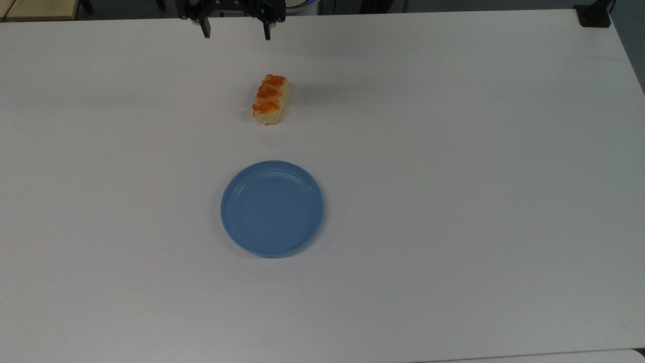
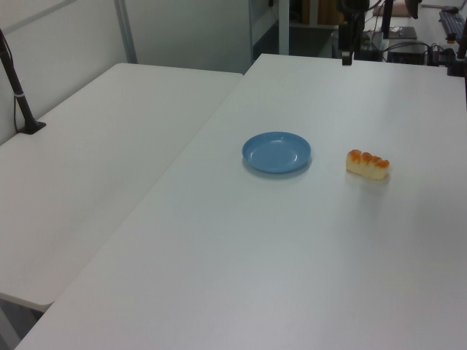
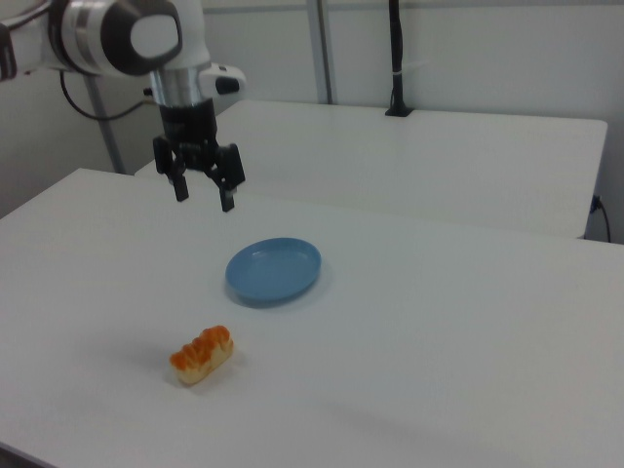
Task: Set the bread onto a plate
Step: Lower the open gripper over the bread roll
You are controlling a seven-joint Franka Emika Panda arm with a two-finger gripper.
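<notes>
White/silver arm point(image 3: 117, 34), black cable, black two-finger tool point(image 3: 205, 195).

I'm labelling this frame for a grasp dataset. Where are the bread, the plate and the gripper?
bread point(image 1: 270, 99): top view, middle of its glazed top.
plate point(image 1: 272, 207): top view, bare centre of its floor.
gripper point(image 3: 204, 194): right view, midway between its two open fingertips.

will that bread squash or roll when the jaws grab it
The bread looks soft with glazed bumps, so a hard pinch may dent it. It lies flat on its long side, so rolling seems unlikely. It probably weighs little.
</notes>
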